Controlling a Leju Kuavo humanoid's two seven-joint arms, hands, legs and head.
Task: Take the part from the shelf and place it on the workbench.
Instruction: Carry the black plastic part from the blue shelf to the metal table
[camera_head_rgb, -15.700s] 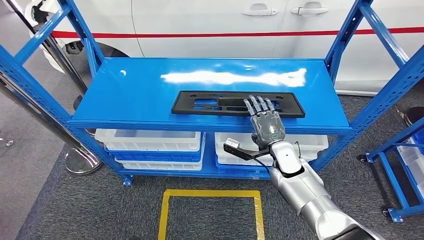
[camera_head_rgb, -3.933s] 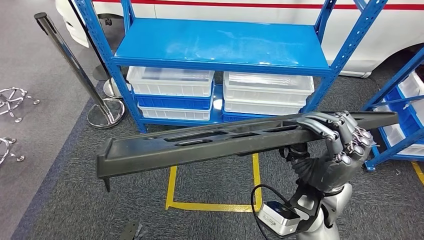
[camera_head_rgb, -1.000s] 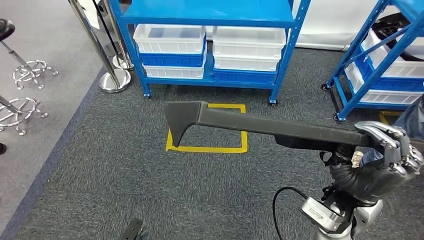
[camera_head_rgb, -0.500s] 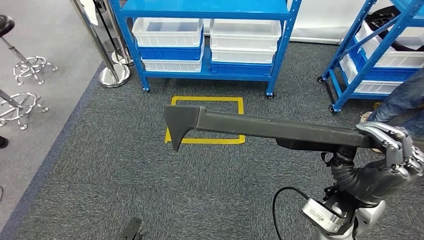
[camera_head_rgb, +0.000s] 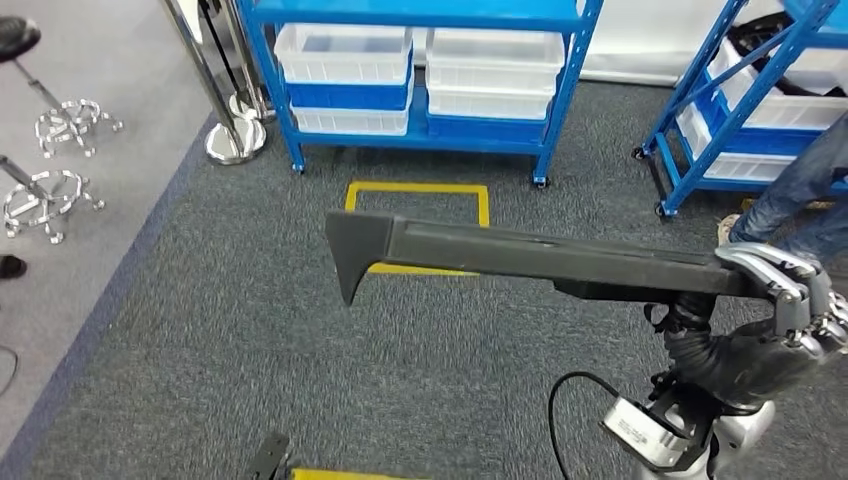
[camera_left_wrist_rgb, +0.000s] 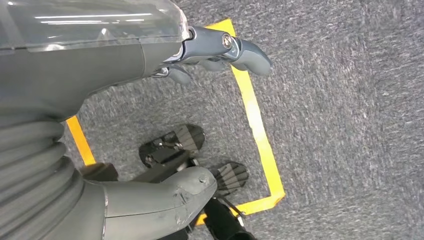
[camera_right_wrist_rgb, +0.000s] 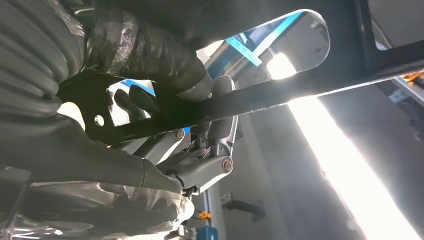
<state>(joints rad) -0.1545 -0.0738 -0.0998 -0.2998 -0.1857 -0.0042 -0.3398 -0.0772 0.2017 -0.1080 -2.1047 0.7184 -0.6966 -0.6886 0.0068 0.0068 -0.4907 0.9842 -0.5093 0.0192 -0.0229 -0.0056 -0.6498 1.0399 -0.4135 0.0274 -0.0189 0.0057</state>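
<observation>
One long black part (camera_head_rgb: 520, 258) and it's being carried by just one end, which is what makes this interesting. Going left to right in the head view: the free end, a wedge-shaped flange, hangs out over the grey carpet (camera_head_rgb: 200, 330) just in front of the yellow floor square (camera_head_rgb: 418, 190), then the bar runs nearly level across to the right hand (camera_head_rgb: 775, 320), whose fingers are wrapped over the top edge at the far right end. So the whole length sticks out to the robot's left from that grip, crosswise to where it's facing. My guess is that's what the set-down hinges on: the free end swings wide on any turn, and the blue shelf (camera_head_rgb: 420, 60) and a person's leg (camera_head_rgb: 800, 190) are both nearby.

No workbench visible anywhere, so I'd say it's mid-carry.

The left hand (camera_left_wrist_rgb: 220, 50) is down by its side over the carpet, fingers loosely curled and holding nothing, so it's the farther hand and no help with the load. The right wrist view gives what the head view can't: the underside of the grip, with the fingers (camera_right_wrist_rgb: 210, 135) hooked through near the part's cutouts.
</observation>
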